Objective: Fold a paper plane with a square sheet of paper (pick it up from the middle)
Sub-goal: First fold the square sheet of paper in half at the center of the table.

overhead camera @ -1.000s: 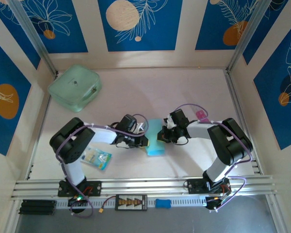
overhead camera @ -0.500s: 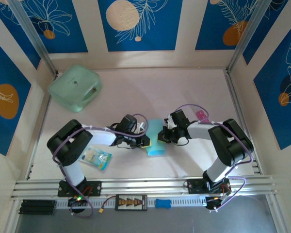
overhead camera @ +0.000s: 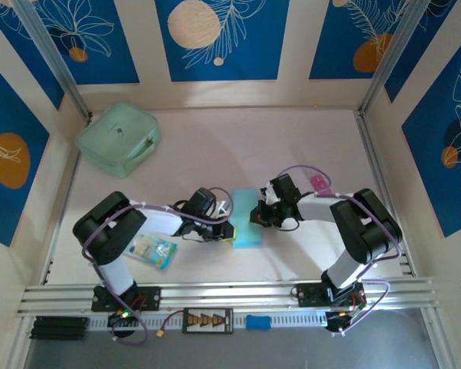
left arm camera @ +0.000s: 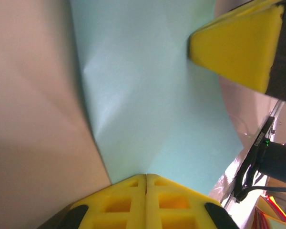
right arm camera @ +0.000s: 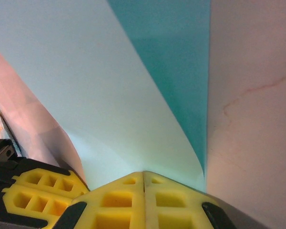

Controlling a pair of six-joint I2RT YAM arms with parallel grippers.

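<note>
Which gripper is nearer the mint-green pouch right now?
Left. The left gripper pinches the left edge of the square sheet of paper, on the side toward the mint-green pouch at far left; the right gripper pinches the sheet's right edge, farther away.

No text, label, brand, number or sign is legible anywhere in the views. The small printed packet [overhead camera: 154, 250] carries blue-and-white print too small to read. The mint-green pouch [overhead camera: 117, 138], well beyond the packet, bears a small dark central mark, unreadable. The dark board [overhead camera: 207, 319] on the rail, nearer than the packet and to its right, shows pale marks, illegible.
</note>
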